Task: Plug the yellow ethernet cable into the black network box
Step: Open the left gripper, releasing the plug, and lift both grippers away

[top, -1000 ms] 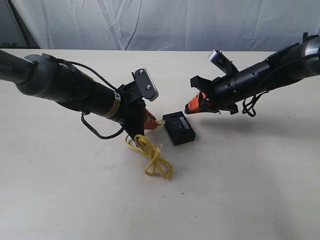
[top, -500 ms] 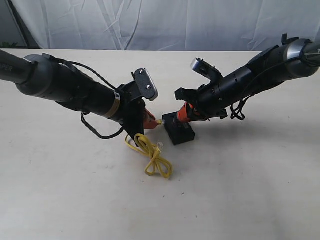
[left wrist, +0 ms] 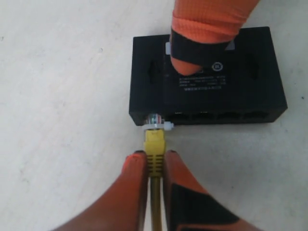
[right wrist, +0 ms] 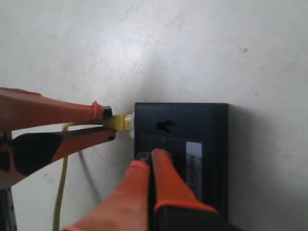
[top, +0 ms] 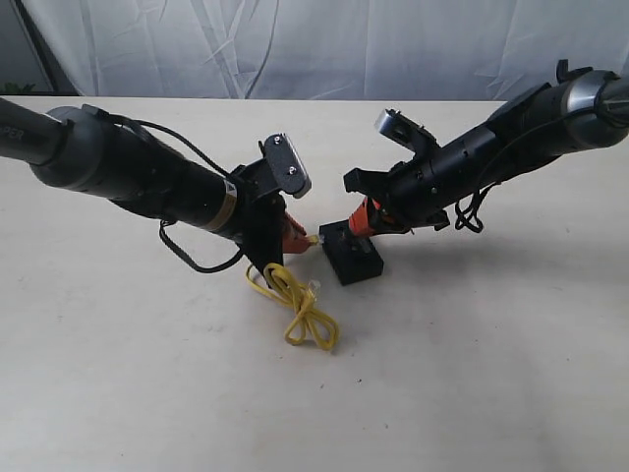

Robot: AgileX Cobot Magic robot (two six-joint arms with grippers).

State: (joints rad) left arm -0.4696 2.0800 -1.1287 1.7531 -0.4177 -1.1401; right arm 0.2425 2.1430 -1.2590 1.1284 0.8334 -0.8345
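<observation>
The black network box [top: 356, 258] lies flat on the table between the two arms. My left gripper [left wrist: 154, 156] is shut on the yellow ethernet cable [left wrist: 155, 139] just behind its clear plug. The plug's tip meets the end of the box's [left wrist: 240, 86] port face; how far in it sits I cannot tell. The rest of the cable [top: 305, 313] lies looped on the table in front of that gripper [top: 295, 239]. My right gripper [right wrist: 149, 156] is shut with nothing between its fingers, tips resting on top of the box [right wrist: 207, 139] near the port edge. The exterior view shows this gripper [top: 362, 224] over the box.
The beige table [top: 472, 374] spreads out around the box. A white curtain [top: 344, 49] hangs behind the far edge. The left arm's black wiring [top: 187, 258] dangles close to the table.
My right gripper has swung down and to the left from beside the box onto its top. The left gripper and the cable have stayed in place.
</observation>
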